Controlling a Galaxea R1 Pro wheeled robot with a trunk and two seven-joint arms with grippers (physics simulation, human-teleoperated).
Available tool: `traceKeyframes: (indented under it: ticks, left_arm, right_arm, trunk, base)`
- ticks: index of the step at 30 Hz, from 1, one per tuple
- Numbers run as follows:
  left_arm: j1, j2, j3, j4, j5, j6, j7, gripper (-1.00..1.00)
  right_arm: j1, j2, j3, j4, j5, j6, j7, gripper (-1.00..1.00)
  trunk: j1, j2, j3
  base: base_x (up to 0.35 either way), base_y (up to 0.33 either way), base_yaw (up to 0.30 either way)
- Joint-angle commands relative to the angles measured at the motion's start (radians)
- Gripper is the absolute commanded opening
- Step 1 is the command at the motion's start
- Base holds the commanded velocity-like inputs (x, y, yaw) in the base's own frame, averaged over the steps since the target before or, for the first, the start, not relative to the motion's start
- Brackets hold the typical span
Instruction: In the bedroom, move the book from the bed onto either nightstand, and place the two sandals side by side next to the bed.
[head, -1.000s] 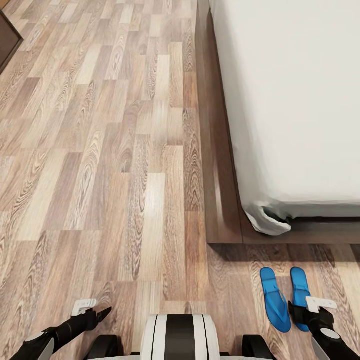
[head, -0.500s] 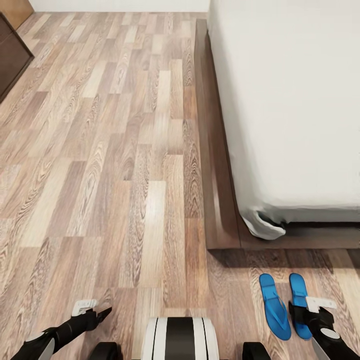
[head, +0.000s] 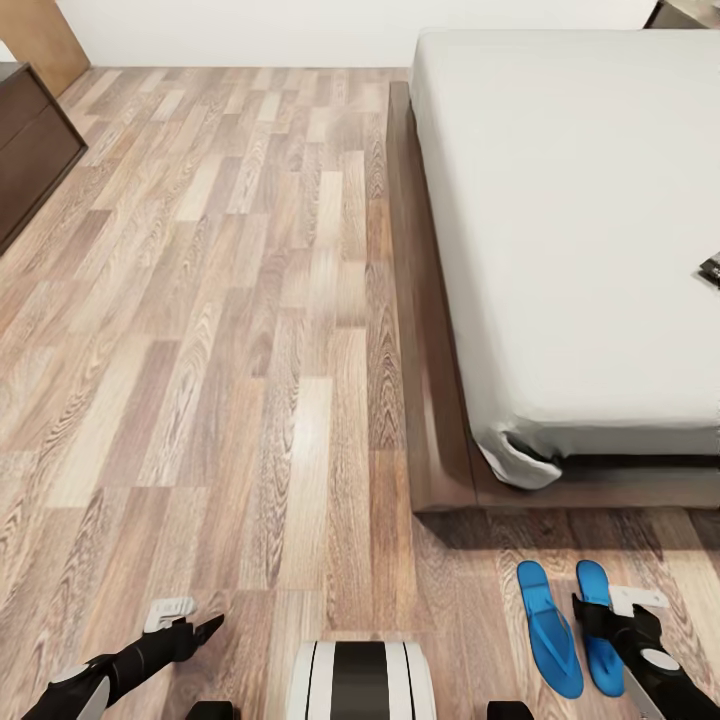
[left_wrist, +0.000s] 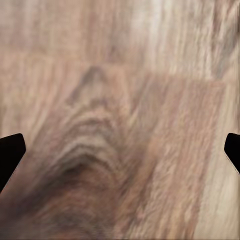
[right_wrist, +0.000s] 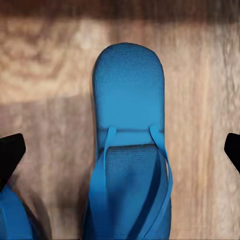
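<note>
1. The two sandals (head: 570, 630) already lie side by side on the floor (head: 250, 400), just off the foot of the bed (head: 580, 230).
2. So the book (head: 711, 268) is likely next: it's the dark sliver on the mattress, way off to the right.
3. The right gripper (head: 626, 628) hangs spread wide over one sandal (right_wrist: 131, 150), holding nothing.
4. The left gripper (head: 190, 625) is wide too, over bare planks.
5. Best move: roll around the bed rather than stretch across it.

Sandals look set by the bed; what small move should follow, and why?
Probably roll forward along the bed toward the book. The two sandals already lie side by side on the floor at the bed's foot. The book lies on the mattress at the picture's right edge, far from both grippers, which hang low near the base.
</note>
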Motion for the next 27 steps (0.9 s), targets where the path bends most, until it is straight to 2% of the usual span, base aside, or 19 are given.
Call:
traceKeyframes:
  ticks: [1,2,4,5,6,7,8,10,12,14,17,19,27]
  left_arm:
    - [0.0,0.0,0.002,0.001,0.006,0.005,-0.005,1.0]
    - [-0.001,0.0,0.002,0.001,0.006,0.005,-0.005,1.0]
    - [0.0,0.0,0.002,0.001,0.006,0.005,-0.004,1.0]
    - [0.0,0.0,0.002,0.001,0.006,0.005,-0.004,1.0]
    - [0.0,0.0,0.002,0.001,0.006,0.005,-0.005,1.0]
    - [0.0,0.0,0.002,0.001,0.006,0.005,-0.005,1.0]
    - [0.0,0.0,0.003,0.001,0.006,0.005,-0.005,1.0]
    - [0.0,0.0,0.002,0.001,0.006,0.005,-0.005,1.0]
    - [0.0,0.0,0.002,0.001,0.006,0.005,-0.005,1.0]
    - [0.0,0.0,0.002,0.001,0.006,0.005,-0.005,1.0]
    - [0.0,0.0,0.001,0.001,0.006,0.005,-0.005,1.0]
    - [0.0,0.0,0.002,0.001,0.006,0.004,-0.005,1.0]
    - [0.0,-0.003,0.002,0.002,0.006,0.003,-0.001,1.0]
  right_arm:
    - [0.0,-0.003,0.003,-0.01,-0.013,-0.003,0.034,1.0]
    - [0.0,-0.004,0.003,-0.014,-0.015,-0.002,0.06,1.0]
    - [0.0,-0.011,0.0,-0.017,-0.027,0.005,0.194,1.0]
    - [0.0,-0.016,-0.001,-0.017,-0.032,0.006,0.231,1.0]
    - [0.0,-0.029,-0.002,-0.018,-0.047,0.008,0.308,1.0]
    - [0.0,-0.038,-0.003,-0.017,-0.057,0.009,0.347,1.0]
    - [0.0,-0.07,-0.004,-0.008,-0.107,0.011,0.465,1.0]
    - [0.0,-0.111,-0.004,0.028,-0.183,0.012,0.597,1.0]
    - [0.0,-0.136,-0.004,0.099,-0.246,0.012,0.699,1.0]
    - [0.0,-0.147,-0.004,0.193,-0.277,0.011,0.778,1.0]
    - [0.0,-0.152,-0.004,0.291,-0.292,0.011,0.836,1.0]
    - [0.0,-0.154,-0.004,0.328,-0.295,0.011,0.852,1.0]
    - [0.0,-0.153,-0.004,0.369,-0.299,0.001,0.867,1.0]
  trunk:
    - [-0.001,0.0,0.003]
    - [-0.001,0.0,0.007]
    - [-0.002,0.001,0.015]
    - [-0.002,0.001,0.019]
    - [-0.003,0.001,0.023]
    - [-0.003,0.001,0.027]
    - [-0.004,0.002,0.031]
    - [-0.005,0.002,0.038]
    - [-0.006,0.003,0.046]
    - [-0.006,0.003,0.054]
    - [-0.007,0.003,0.058]
    - [-0.007,0.003,0.058]
    - [-0.007,0.003,0.058]
  base:
    - [0.0,0.0,0.0]
    - [0.0,0.0,0.0]
    - [0.0,0.0,0.0]
    - [0.0,0.0,0.0]
    - [0.0,0.0,0.0]
    - [0.0,0.0,0.0]
    - [0.0,0.0,0.0]
    - [0.0,0.0,0.0]
    - [0.0,0.0,0.0]
    - [0.0,0.0,0.0]
    - [0.0,0.0,0.0]
    - [0.0,0.0,0.0]
    - [0.0,0.0,0.0]
